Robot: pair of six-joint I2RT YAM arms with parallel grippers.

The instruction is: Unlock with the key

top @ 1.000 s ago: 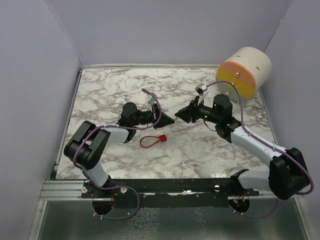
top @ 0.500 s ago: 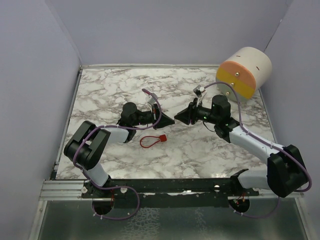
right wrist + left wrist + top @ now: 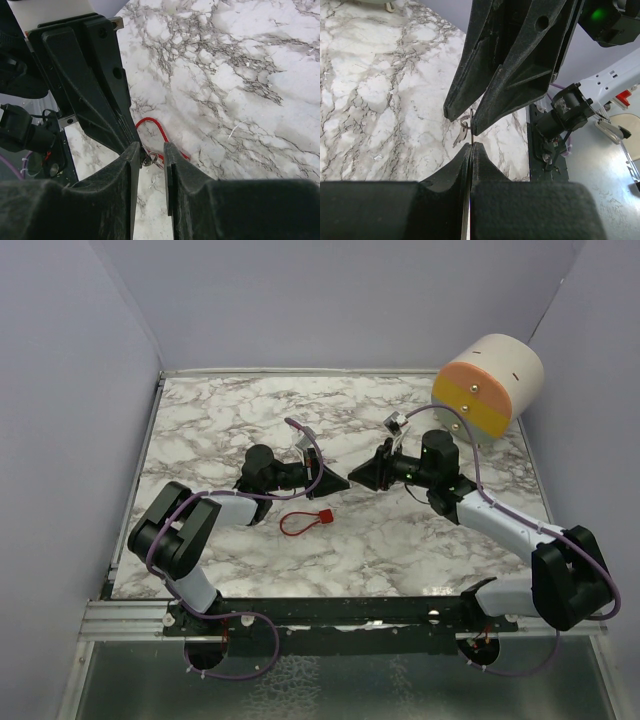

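Note:
A small red padlock point(image 3: 323, 517) with a red cable loop point(image 3: 293, 525) lies on the marble table in front of the two grippers. My left gripper point(image 3: 343, 481) is shut on a thin metal key point(image 3: 471, 127), whose blade edge sticks out of the fingertips. A key ring point(image 3: 464, 121) with a second key hangs from it. My right gripper point(image 3: 355, 478) faces the left one tip to tip. It is open, and its fingers point(image 3: 134, 152) stand on either side of the key ring point(image 3: 152, 160). The red cable point(image 3: 161, 131) shows on the table below.
A large cream cylinder with a yellow and orange face point(image 3: 487, 383) lies at the back right corner. Purple walls close the table on the left, back and right. A black rail point(image 3: 330, 612) runs along the near edge.
My right gripper has sunk slightly, staying close to the left gripper's tip. The left arm and the padlock have not moved.

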